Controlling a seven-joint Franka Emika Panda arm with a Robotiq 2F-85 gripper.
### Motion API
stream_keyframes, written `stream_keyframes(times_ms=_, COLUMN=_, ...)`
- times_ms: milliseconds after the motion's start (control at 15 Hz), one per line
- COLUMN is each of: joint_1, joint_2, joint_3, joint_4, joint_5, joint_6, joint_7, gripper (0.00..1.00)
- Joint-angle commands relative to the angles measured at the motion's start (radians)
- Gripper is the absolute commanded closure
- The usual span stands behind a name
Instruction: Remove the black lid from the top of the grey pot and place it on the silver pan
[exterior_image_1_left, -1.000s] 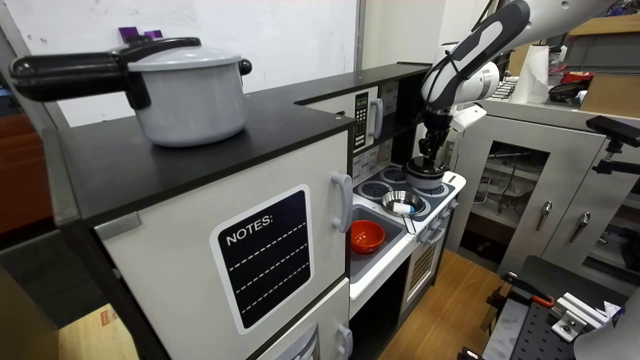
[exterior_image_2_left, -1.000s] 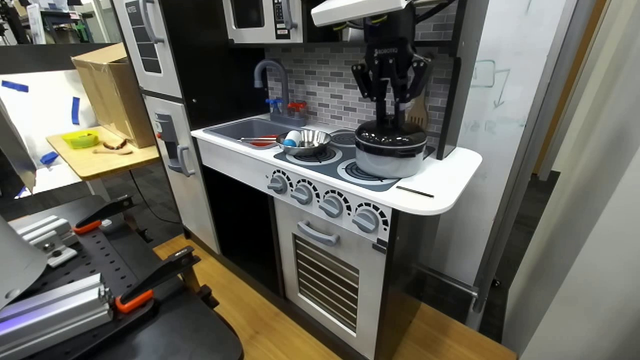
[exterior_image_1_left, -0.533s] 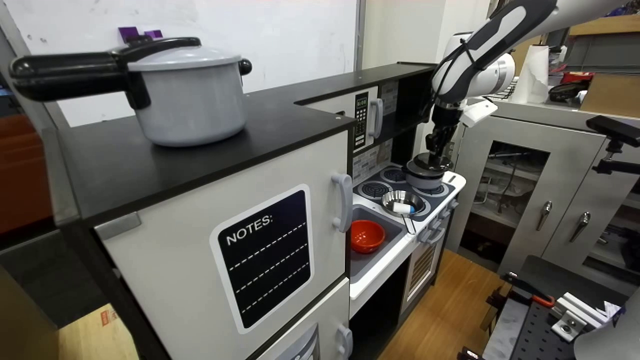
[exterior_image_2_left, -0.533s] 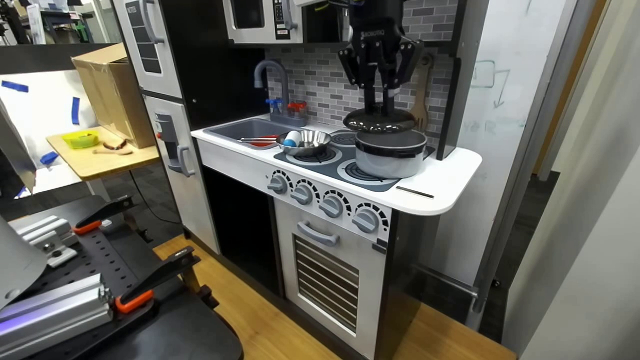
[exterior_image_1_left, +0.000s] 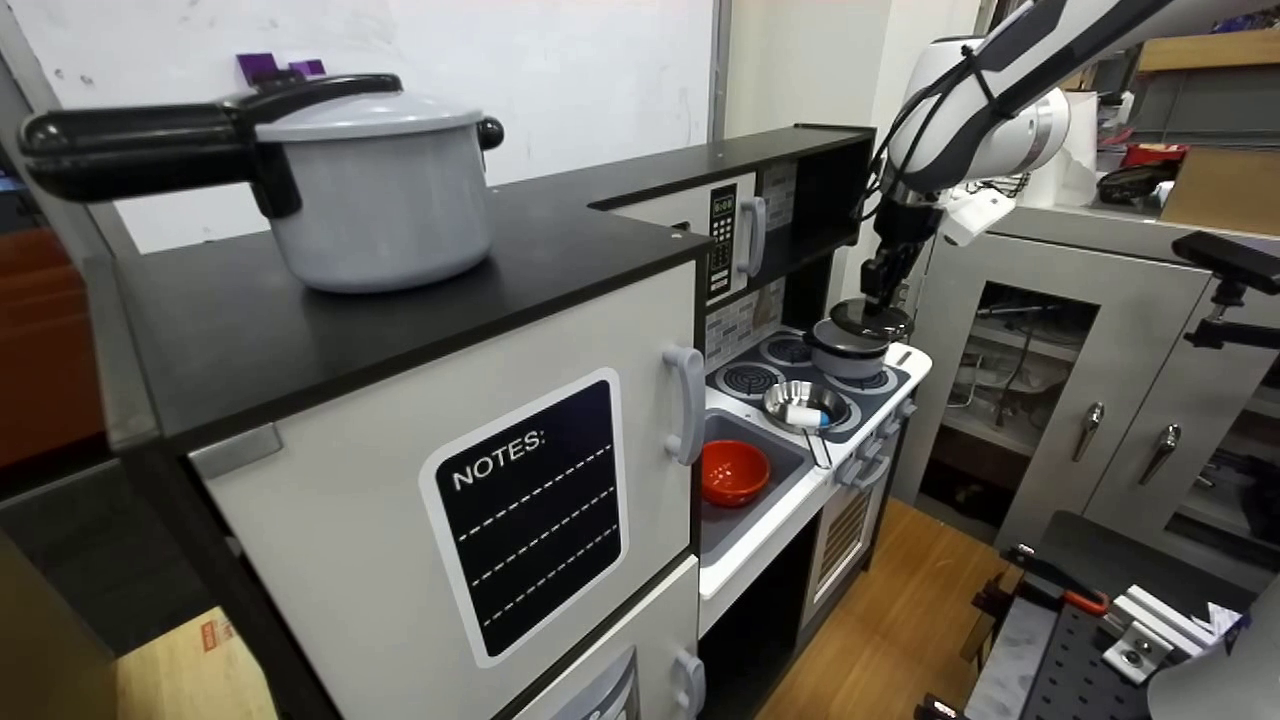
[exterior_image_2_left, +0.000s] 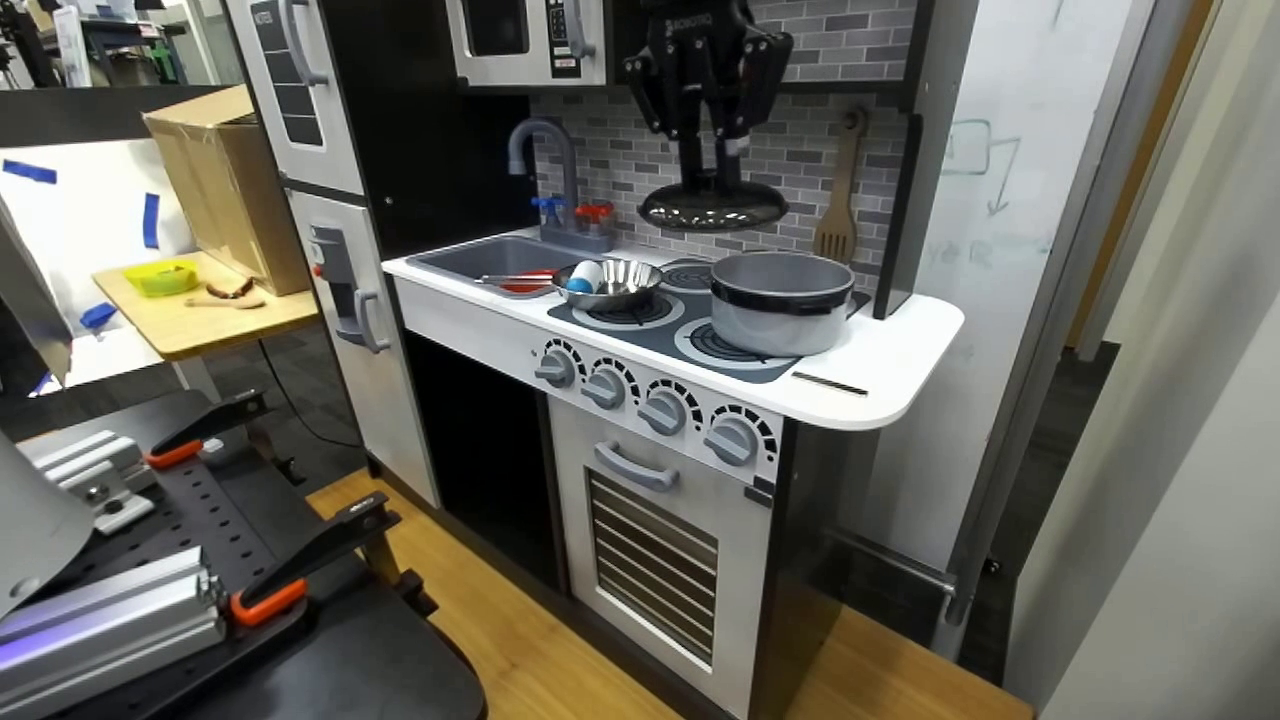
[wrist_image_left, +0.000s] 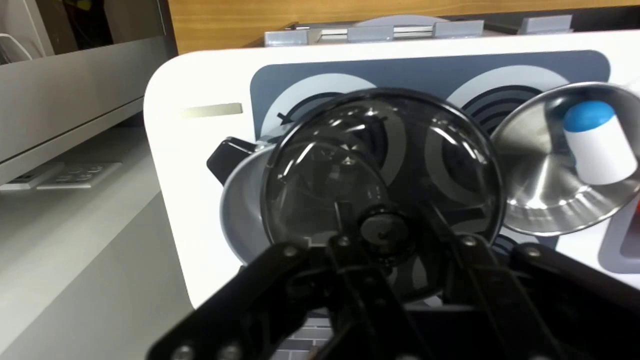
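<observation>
Lid (exterior_image_2_left: 713, 211) held above the bench (exterior_image_2_left: 910, 335), knob (wrist_image_left: 384, 231) up.
The fingers (exterior_image_2_left: 690, 155) grip the knob, a narrow gap between them; the round lid lies nearly level. In an exterior view, the uncovered pot (exterior_image_2_left: 780, 327) stands lower right; the pan (exterior_image_2_left: 622, 296), lower left, holds a white-and-blue piece (exterior_image_2_left: 585, 276).

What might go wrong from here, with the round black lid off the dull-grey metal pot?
The white cylinder with a blue end sits in the shallow silver metal pan, so the round black lid may not seat flat there. The black two-fingered hand holds the lid only by its black top knob, so a bump could tilt or loosen it.
</observation>
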Motion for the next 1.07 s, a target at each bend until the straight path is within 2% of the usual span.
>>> stream_keyframes(times_ms=0, joint_1=0.037, joint_2=-0.093, joint_3=0.011, joint_4=-0.084, joint_5=-0.012, joint_6=0.011, joint_7=-0.009, gripper=0.84)
stream_keyframes(times_ms=333, joint_1=0.108, joint_2=-0.166, joint_3=0.04, joint_4=-0.142, joint_5=-0.017, joint_6=0.018, joint_7=-0.008, gripper=0.85)
stream_keyframes(times_ms=667, joint_1=0.129, joint_2=-0.179, joint_3=0.059, joint_4=-0.171, joint_5=-0.057, joint_6=0.02, joint_7=0.029, gripper=0.86)
stream_keyframes(times_ms=867, joint_1=0.116, joint_2=-0.167, joint_3=0.08, joint_4=-0.18, joint_5=-0.148, joint_6=0.018, joint_7=0.112, gripper=0.86)
stream_keyframes(times_ms=1000, joint_1=0.11, joint_2=-0.16, joint_3=0.095, joint_4=-0.182, joint_5=-0.228, joint_6=0.018, joint_7=0.186, gripper=0.9)
